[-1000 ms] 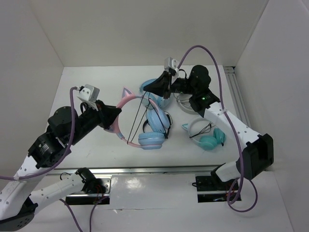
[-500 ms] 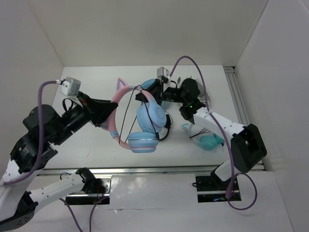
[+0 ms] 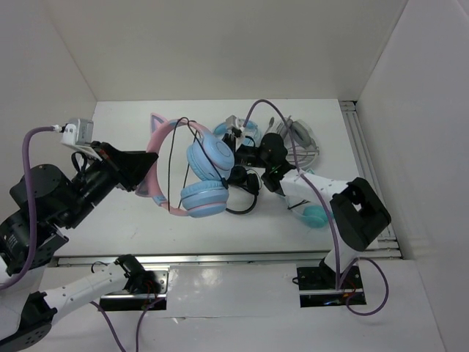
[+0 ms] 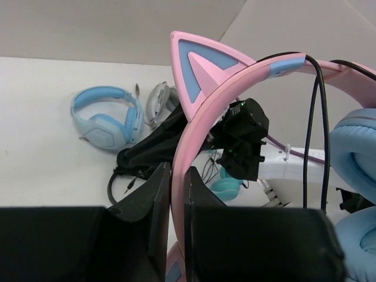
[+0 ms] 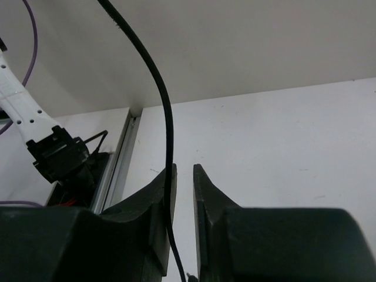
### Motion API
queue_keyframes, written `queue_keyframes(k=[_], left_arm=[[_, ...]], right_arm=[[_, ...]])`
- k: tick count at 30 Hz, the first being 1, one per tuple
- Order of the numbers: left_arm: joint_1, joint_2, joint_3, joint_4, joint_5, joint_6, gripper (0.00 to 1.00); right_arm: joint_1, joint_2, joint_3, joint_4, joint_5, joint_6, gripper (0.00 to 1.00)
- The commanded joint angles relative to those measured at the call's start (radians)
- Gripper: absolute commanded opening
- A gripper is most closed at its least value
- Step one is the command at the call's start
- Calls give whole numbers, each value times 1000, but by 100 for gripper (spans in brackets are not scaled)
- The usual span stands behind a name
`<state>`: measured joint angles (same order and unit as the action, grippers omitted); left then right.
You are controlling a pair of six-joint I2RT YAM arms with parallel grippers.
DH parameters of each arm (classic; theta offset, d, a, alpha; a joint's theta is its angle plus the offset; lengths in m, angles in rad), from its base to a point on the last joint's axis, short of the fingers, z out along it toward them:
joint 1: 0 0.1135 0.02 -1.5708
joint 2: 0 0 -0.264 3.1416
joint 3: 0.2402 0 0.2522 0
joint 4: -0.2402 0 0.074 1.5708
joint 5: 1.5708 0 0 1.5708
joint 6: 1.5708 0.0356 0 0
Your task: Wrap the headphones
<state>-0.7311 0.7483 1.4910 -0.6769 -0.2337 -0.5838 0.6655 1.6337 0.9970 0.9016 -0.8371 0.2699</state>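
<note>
Headphones: the headphones [image 3: 207, 155] are held off the table, left of centre. The pink band is at the left and both blue earcups hang toward the right arm.
Left claw: the left gripper [image 4: 176, 176] is closed on the pink headband just below a cat ear, with one finger on each face of the band.
Right claw: the right gripper [image 5: 182, 170] has its jaws almost together, leaving a narrow slot. The cable [image 5: 166, 117] runs down the slot against one finger. I cannot tell whether it is pinched or only threaded.
Cable run: in the top view the thin dark line crosses over the band and the upper earcup.
Risk, slack turn: if the cable is only threaded, it can slide out of the slot, and the turn over the band then falls loose.
Risk, overpull: if it is pinched and the arms move apart, the strain falls on the cable entry at the earcup, or it twists the band in the left fingers.
Risk, band slip: the hold is narrow and the earcups hang to one side of it, so the band may pivot.
Risk, neighbours: the teal pair [image 3: 316, 215], the all-blue pair [image 4: 106, 114] and a dark cord loop [image 3: 245, 207] lie near the right arm. A low sweep could drag them.
Risk, contact: the right wrist is close beside the earcups, so a further turn may knock them.
</note>
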Motion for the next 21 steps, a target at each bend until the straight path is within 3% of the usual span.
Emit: queue_keyframes(k=[1, 2, 8, 21], left_arm=[[-4, 0, 40, 79, -47, -65, 0], [-4, 0, 40, 79, -47, -65, 0], [-4, 0, 40, 79, -59, -76, 0], [-4, -10, 49, 69, -49, -96, 0]], right_arm=[[29, 23, -17, 108, 33, 5, 26], [29, 37, -26, 108, 47, 5, 32], [39, 92, -26, 143, 56, 14, 32], [48, 186, -26, 204, 66, 45, 25]])
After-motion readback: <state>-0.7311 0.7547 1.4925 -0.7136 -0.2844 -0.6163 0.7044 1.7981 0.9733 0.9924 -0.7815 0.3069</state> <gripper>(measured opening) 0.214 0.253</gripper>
